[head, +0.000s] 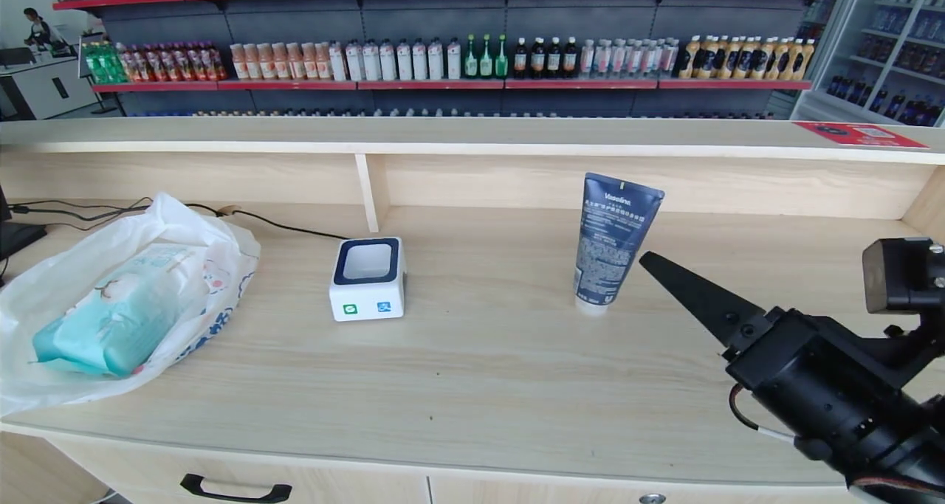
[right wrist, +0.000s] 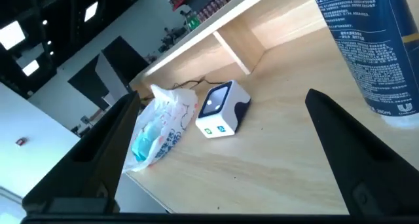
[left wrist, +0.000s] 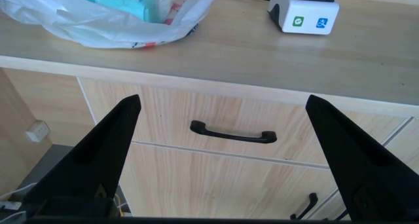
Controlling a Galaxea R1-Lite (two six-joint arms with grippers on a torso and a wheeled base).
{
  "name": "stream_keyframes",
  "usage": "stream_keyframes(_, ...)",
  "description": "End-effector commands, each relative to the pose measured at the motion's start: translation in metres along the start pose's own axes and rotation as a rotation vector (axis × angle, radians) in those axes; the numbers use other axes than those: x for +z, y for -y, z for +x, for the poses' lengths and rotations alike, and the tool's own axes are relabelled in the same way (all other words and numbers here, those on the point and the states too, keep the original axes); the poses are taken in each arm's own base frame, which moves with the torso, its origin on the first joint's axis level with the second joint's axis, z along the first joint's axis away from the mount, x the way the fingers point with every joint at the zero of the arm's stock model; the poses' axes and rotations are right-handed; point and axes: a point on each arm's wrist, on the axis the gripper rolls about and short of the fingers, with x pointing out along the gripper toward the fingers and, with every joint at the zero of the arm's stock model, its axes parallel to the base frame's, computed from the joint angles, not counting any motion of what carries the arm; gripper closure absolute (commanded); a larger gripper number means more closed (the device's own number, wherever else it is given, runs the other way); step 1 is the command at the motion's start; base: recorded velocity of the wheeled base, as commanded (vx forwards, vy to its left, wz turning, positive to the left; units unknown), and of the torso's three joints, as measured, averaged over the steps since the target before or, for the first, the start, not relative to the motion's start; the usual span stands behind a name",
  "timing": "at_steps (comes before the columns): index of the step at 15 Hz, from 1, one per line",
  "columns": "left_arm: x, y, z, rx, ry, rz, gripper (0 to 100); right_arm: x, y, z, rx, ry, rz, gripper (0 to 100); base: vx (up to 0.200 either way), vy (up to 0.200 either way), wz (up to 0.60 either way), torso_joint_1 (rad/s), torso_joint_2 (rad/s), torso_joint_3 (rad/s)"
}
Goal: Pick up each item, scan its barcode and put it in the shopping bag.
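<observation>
— Going left to right, what's on your counter (head: 480,364) rn?
— Shopping bag (head: 193,232) lies far left with a teal pack (head: 111,312) inside, then the white scanner (head: 368,281), then the blue tube (head: 611,238) standing on its cap.
— And the pincers?
— My left pincer (left wrist: 224,101) is spread wide, low in front of the drawer handle (left wrist: 232,133). My right pincer (right wrist: 222,98) gapes too, holding nothing, just right of the tube.

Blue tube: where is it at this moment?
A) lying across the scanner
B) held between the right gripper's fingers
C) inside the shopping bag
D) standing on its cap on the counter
D: the blue tube stands upright on its white cap on the counter, apart from the scanner and the shopping bag.
</observation>
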Motion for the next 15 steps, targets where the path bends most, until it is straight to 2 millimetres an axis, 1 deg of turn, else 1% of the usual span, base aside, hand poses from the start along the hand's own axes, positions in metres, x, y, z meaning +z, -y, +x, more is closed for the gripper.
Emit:
stream_keyframes(1, 0.0, 0.0, 0.0, 0.001, 0.001, 0.0, 0, 0.013, 0.005, -0.018, 0.03, 0.009, -0.075, 0, 0.0, 0.0, 0.0, 0.0, 0.0, 0.0)
stream_keyframes(5, 0.0, 0.0, 0.0, 0.001, 0.001, 0.0, 0, 0.043, 0.059, -0.016, 0.121, -0.102, -0.324, 0, 0.0, 0.0, 0.0, 0.0, 0.0, 0.0)
stream_keyframes(6, 0.0, 0.0, 0.0, 0.001, 0.001, 0.0, 0, 0.053, 0.084, -0.005, 0.133, -0.127, -0.449, 0, 0.0, 0.0, 0.0, 0.0, 0.0, 0.0)
stream_keyframes(7, 0.0, 0.0, 0.0, 0.001, 0.001, 0.0, 0, 0.062, 0.098, 0.011, 0.136, -0.107, -0.541, 0, 0.0, 0.0, 0.0, 0.0, 0.0, 0.0)
stream_keyframes(8, 0.0, 0.0, 0.0, 0.001, 0.001, 0.0, 0, 0.065, 0.103, 0.02, 0.138, -0.093, -0.576, 0, 0.0, 0.0, 0.0, 0.0, 0.0, 0.0)
stream_keyframes(9, 0.0, 0.0, 0.0, 0.001, 0.001, 0.0, 0, 0.071, 0.115, 0.045, 0.154, -0.059, -0.666, 0, 0.0, 0.0, 0.0, 0.0, 0.0, 0.0)
stream_keyframes(10, 0.0, 0.0, 0.0, 0.001, 0.001, 0.0, 0, 0.072, 0.122, 0.054, 0.155, -0.052, -0.701, 0, 0.0, 0.0, 0.0, 0.0, 0.0, 0.0)
stream_keyframes(11, 0.0, 0.0, 0.0, 0.001, 0.001, 0.0, 0, 0.07, 0.127, 0.058, 0.153, -0.058, -0.727, 0, 0.0, 0.0, 0.0, 0.0, 0.0, 0.0)
stream_keyframes(12, 0.0, 0.0, 0.0, 0.001, 0.001, 0.0, 0, 0.07, 0.127, 0.058, 0.153, -0.058, -0.727, 0, 0.0, 0.0, 0.0, 0.0, 0.0, 0.0)
stream_keyframes(13, 0.0, 0.0, 0.0, 0.001, 0.001, 0.0, 0, 0.059, 0.134, 0.054, 0.14, -0.097, -0.762, 0, 0.0, 0.0, 0.0, 0.0, 0.0, 0.0)
stream_keyframes(15, 0.0, 0.0, 0.0, 0.001, 0.001, 0.0, 0, 0.05, 0.138, 0.048, 0.127, -0.135, -0.769, 0, 0.0, 0.0, 0.0, 0.0, 0.0, 0.0)
